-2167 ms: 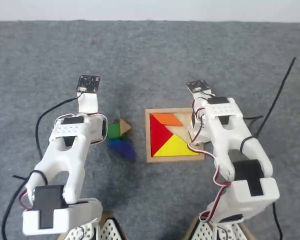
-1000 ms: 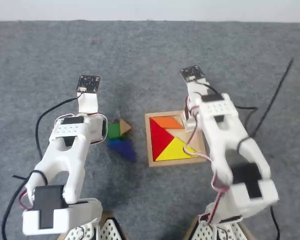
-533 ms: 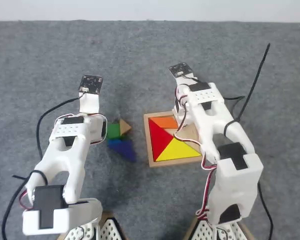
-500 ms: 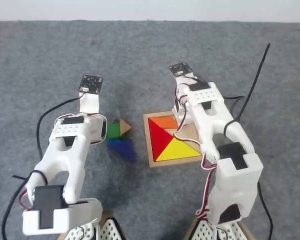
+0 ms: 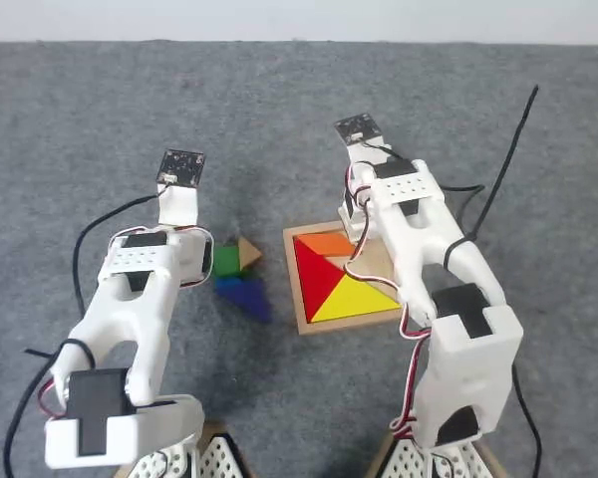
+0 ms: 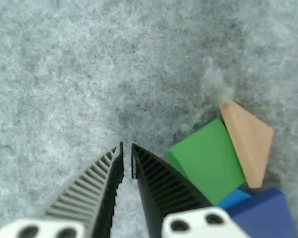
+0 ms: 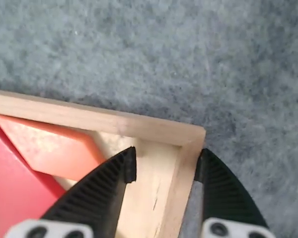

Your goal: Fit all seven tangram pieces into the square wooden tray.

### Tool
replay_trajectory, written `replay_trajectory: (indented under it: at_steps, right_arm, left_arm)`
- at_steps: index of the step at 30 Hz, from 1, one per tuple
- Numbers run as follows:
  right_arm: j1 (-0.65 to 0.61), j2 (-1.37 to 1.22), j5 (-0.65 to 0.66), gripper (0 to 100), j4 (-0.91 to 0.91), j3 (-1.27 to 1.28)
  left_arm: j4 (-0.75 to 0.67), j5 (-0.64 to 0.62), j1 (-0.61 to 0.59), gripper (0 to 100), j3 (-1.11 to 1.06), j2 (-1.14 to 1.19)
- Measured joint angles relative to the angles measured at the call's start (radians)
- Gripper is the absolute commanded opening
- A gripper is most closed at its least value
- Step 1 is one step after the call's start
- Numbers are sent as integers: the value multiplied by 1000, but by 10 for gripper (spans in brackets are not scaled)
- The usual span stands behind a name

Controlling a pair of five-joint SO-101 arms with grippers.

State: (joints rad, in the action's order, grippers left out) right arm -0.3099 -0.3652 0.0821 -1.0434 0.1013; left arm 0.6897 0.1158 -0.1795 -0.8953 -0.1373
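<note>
The square wooden tray (image 5: 301,321) lies between the arms, slightly turned. It holds an orange parallelogram (image 5: 329,242), a red triangle (image 5: 314,274) and a yellow triangle (image 5: 351,297). My right gripper (image 7: 165,163) is open astride the tray's far right corner (image 7: 188,136), one finger inside on bare wood, the other outside the wall. The orange piece (image 7: 49,144) lies just beside the inner finger. To the tray's left sit a green square (image 5: 227,261), a tan triangle (image 5: 249,252) and blue pieces (image 5: 244,294). My left gripper (image 6: 126,148) is shut, low over the carpet beside the green square (image 6: 206,161).
Grey carpet covers the whole table. The loose pieces huddle together, the tan triangle (image 6: 246,139) touching the green square and the blue pieces (image 6: 263,215) in front of it. A black cable (image 5: 503,179) trails off the right arm.
The right arm has swung left and farther out over the tray's far corner. The tray has shifted a little left and turned slightly. The left arm has barely moved.
</note>
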Motion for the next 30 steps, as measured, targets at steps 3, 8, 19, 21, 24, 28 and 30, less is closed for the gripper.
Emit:
replay_trajectory:
  at_steps: [3,8,19,21,24,28,30]
  right_arm:
    - [-3,94,-20,198,0,58]
    - [25,359,-25,198,77,293]
    - [298,885,118,42,241,927]
    - [341,941,140,4,278,1002]
    - [397,993,166,24,308,1059]
    - [477,1002,175,7,327,1063]
    - [512,1002,175,9,342,1063]
  left_arm:
    - [0,0,0,30,0,0]
    - [46,0,0,31,17,0]
    - [505,31,40,81,416,2]
    - [548,43,74,81,463,5]
    - [560,48,129,81,488,11]
    - [517,46,178,80,500,107]
    - [488,46,203,80,500,178]
